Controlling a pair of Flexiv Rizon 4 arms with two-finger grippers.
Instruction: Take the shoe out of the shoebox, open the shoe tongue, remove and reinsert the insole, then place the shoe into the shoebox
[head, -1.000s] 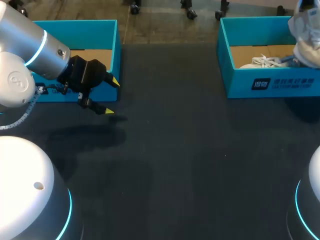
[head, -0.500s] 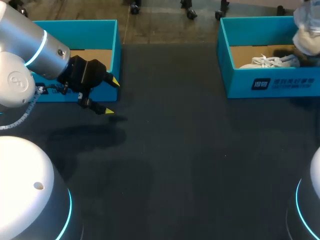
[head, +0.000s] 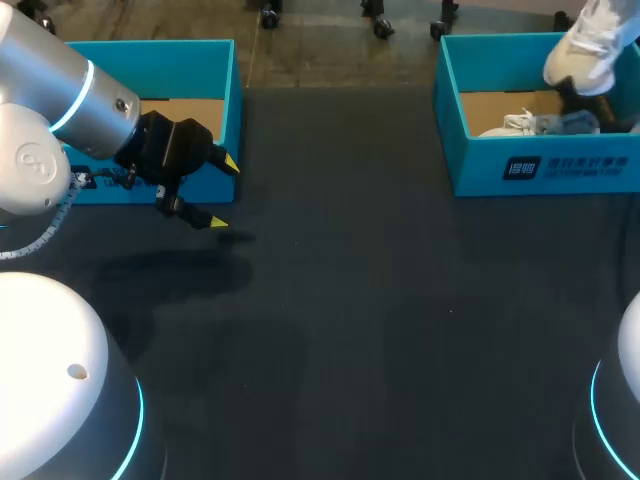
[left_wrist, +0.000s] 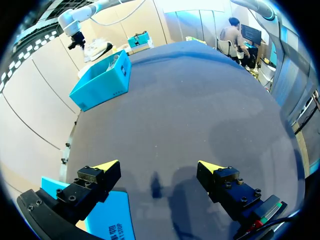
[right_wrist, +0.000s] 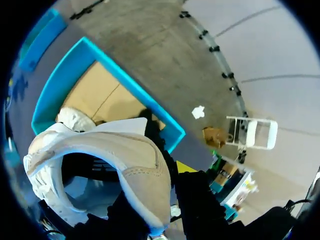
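Note:
A white shoe (head: 587, 48) hangs above the far right corner of the blue shoebox (head: 540, 165), and my right gripper (right_wrist: 167, 187) is shut on its heel wall (right_wrist: 145, 170). In the right wrist view the shoe's opening faces the camera and the shoebox (right_wrist: 60, 80) lies below it. A second white shoe (head: 527, 123) lies inside that box. My left gripper (head: 222, 192) stands open and empty over the dark table beside another blue box (head: 225, 95). In the left wrist view its fingers (left_wrist: 102, 170) are spread wide above bare table.
The dark table mat (head: 380, 300) stretches between the two boxes. The left blue box (left_wrist: 107, 220) lies just under my left gripper's far finger. Across the table stands the shoebox (left_wrist: 102, 82).
My right arm has carried the shoe left, and it now shows partly above the shoebox's far corner. The left arm has stayed still.

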